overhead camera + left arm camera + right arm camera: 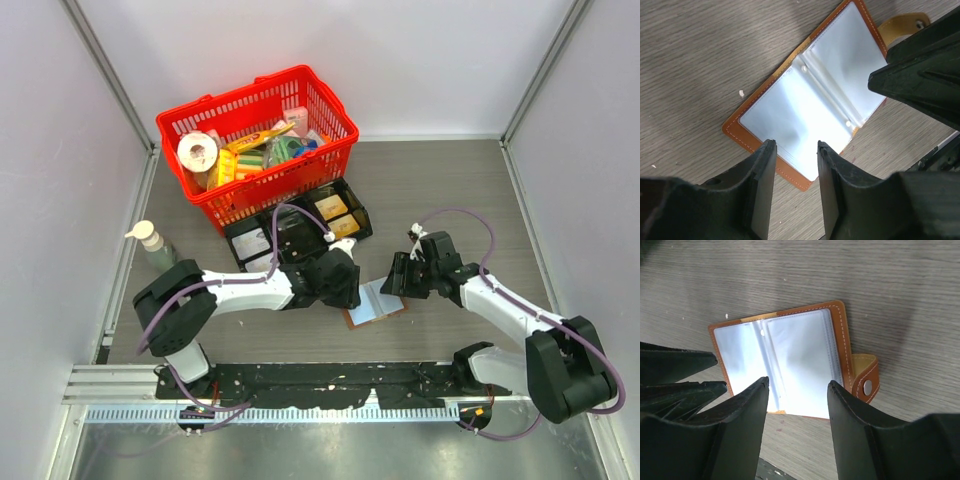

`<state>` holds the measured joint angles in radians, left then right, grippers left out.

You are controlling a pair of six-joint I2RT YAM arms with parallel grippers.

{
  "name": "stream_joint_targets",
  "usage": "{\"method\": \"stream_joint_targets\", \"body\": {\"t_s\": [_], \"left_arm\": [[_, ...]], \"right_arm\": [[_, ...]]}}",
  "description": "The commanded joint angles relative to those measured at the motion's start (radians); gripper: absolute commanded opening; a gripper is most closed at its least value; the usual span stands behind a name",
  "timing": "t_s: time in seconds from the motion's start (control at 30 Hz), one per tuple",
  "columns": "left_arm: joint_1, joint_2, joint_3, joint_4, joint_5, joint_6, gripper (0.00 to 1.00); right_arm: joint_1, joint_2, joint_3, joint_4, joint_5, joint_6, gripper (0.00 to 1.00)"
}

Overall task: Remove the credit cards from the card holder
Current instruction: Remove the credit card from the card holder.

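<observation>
The card holder (377,303) lies open and flat on the table, brown with tan edges, its glossy pale blue-grey inner sleeves facing up (810,95) (785,357). Its snap tab (866,380) sticks out on one side. The credit cards are hidden: I make out no separate card in the sleeves. My left gripper (795,147) hovers over the holder's left edge, open with nothing between its fingers. My right gripper (799,384) hovers over the far edge of the right half, also open and empty. In the top view both grippers (350,285) (402,275) flank the holder closely.
A red basket (258,140) full of groceries stands at the back left. A black divided tray (300,225) lies just in front of it, behind the left gripper. A pump bottle (152,243) stands by the left wall. Walls close in the table's sides.
</observation>
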<state>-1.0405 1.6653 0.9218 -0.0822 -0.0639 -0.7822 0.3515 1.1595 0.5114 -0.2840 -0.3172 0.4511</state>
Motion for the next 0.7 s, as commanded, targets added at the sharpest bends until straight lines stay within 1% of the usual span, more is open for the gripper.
{"method": "stream_joint_targets", "body": {"t_s": [0.0, 0.2, 0.4, 0.63, 0.67], "left_arm": [[-0.004, 0.025, 0.026, 0.039, 0.019, -0.005, 0.39], [-0.004, 0.059, 0.029, -0.001, 0.012, -0.008, 0.36], [-0.006, 0.079, 0.028, -0.024, 0.009, -0.017, 0.35], [-0.006, 0.086, 0.029, -0.025, 0.016, -0.022, 0.35], [-0.006, 0.086, 0.028, -0.025, 0.019, -0.022, 0.34]], "right_arm": [[0.004, 0.023, 0.012, 0.002, 0.059, -0.008, 0.55], [0.004, 0.025, 0.01, -0.014, 0.093, -0.011, 0.54], [0.004, 0.04, -0.001, 0.002, 0.061, -0.012, 0.54], [0.004, 0.002, 0.006, 0.012, 0.0, -0.006, 0.46], [0.004, -0.007, 0.009, 0.012, -0.006, -0.006, 0.44]]}}
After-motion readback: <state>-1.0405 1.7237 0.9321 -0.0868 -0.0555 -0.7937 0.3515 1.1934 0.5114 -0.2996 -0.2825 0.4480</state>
